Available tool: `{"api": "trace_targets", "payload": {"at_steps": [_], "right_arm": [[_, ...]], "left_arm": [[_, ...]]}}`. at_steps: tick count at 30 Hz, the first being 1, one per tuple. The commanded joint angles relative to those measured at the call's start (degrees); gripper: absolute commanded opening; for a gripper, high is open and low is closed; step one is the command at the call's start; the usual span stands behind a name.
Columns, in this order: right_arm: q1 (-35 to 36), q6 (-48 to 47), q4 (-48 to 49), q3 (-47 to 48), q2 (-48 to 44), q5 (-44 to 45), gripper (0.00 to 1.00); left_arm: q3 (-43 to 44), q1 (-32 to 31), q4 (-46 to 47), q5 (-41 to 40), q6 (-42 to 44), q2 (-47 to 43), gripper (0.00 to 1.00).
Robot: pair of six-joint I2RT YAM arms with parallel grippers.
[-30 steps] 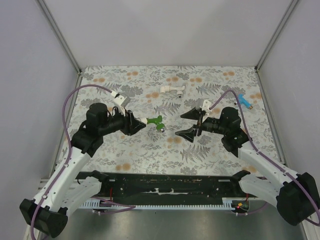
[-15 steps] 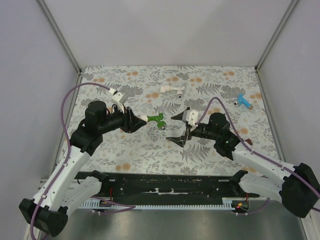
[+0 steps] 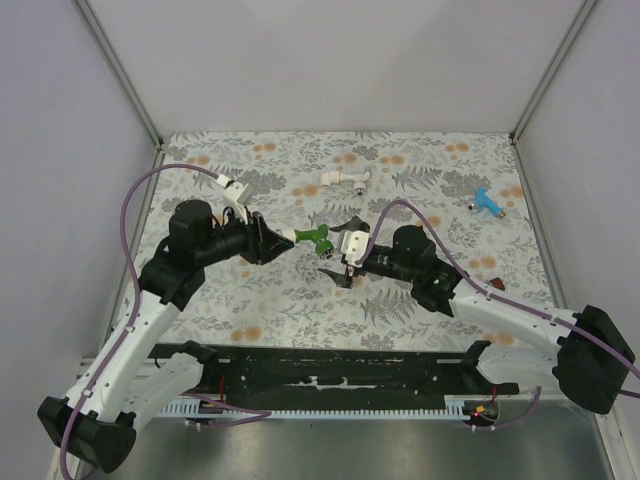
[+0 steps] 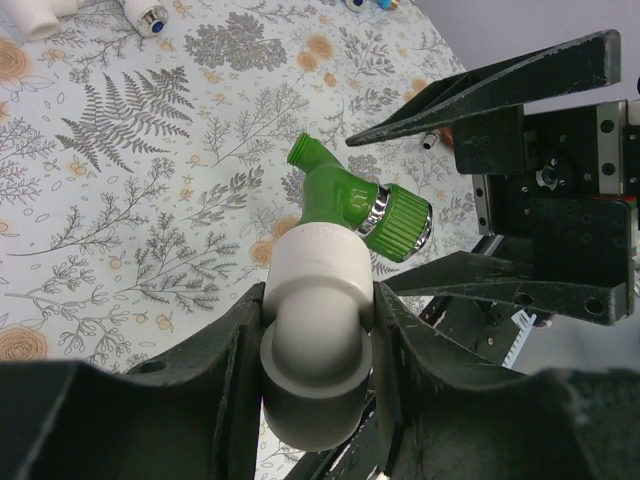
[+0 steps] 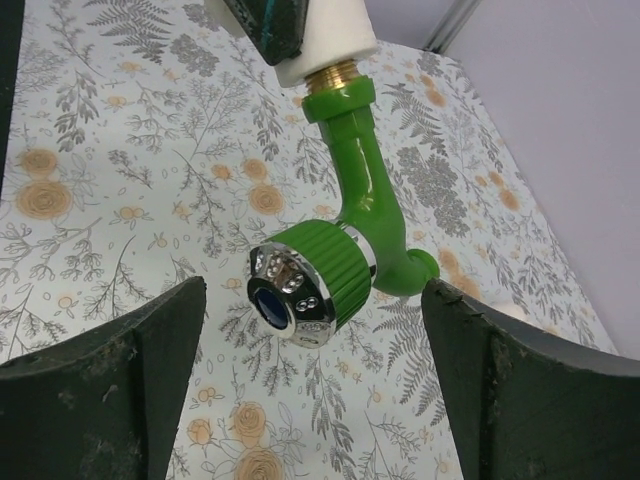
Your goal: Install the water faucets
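Observation:
A bright green water faucet (image 3: 314,237) hangs above the flowered table, its brass thread screwed into a white elbow fitting (image 4: 315,300). My left gripper (image 3: 272,243) is shut on that elbow. In the right wrist view the faucet (image 5: 362,180) points down from the elbow (image 5: 335,35), its ribbed chrome-capped knob (image 5: 305,280) towards the camera. My right gripper (image 5: 312,290) is open, one finger on each side of the knob and clear of it. From above, the right gripper (image 3: 343,250) meets the faucet from the right.
A blue faucet (image 3: 487,202) lies at the far right and a reddish-brown one (image 3: 497,284) lies by the right arm. Another white fitting (image 3: 343,180) lies at the back middle. Grey walls close in the table, and a black rail (image 3: 330,368) runs along its front.
My right gripper has travelled left across the table, staying open, until its fingers straddle the green faucet's knob. The left gripper has kept its hold and barely shifted.

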Motion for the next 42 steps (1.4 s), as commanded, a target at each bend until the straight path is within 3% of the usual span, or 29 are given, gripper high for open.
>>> {"api": "trace_targets", "payload": {"at_steps": [1, 6, 10, 15, 18, 20, 24, 26, 34, 42], "right_arm": [[0.8, -2.9, 2.1, 3.3, 1.6, 2.8, 0.93], [0.8, -2.3, 1.4, 4.7, 2.1, 2.1, 0.77], [0.6, -1.4, -4.7, 7.3, 1.5, -0.5, 0.61], [-1.4, -0.2, -17.5, 12.5, 1.5, -8.4, 0.36], [-4.6, 3.2, -20.5, 14.4, 1.5, -16.1, 0.16], [-7.0, 4.9, -24.9, 16.5, 2.0, -21.0, 0.1], [-12.4, 10.1, -31.5, 22.4, 5.5, -31.8, 0.1], [-14.2, 11.7, -35.1, 25.6, 7.8, -35.7, 0.19], [-17.4, 20.3, -36.8, 29.5, 12.7, -29.8, 0.35], [-20.6, 29.6, -36.6, 31.4, 15.5, -21.5, 0.49]], "left_arm": [[3.2, -0.2, 3.2, 1.6, -2.4, -0.7, 0.02], [2.6, -0.3, 3.1, 2.3, -0.9, -1.0, 0.02], [1.9, -0.3, 2.2, 5.0, 5.3, -1.9, 0.02], [-0.6, -0.3, 1.2, 8.8, 14.4, -4.4, 0.02], [-0.9, -0.4, -1.3, 11.1, 19.6, -5.1, 0.02], [-0.5, -0.4, -3.2, 12.5, 22.5, -5.3, 0.02], [0.5, -0.7, -7.2, 15.2, 27.1, -4.5, 0.02], [1.0, -0.9, -8.3, 17.8, 28.0, -3.5, 0.02], [1.4, -2.8, -7.6, 24.5, 27.1, -1.5, 0.02], [-0.8, -2.9, -0.9, 28.9, 22.0, -1.8, 0.02]]}}
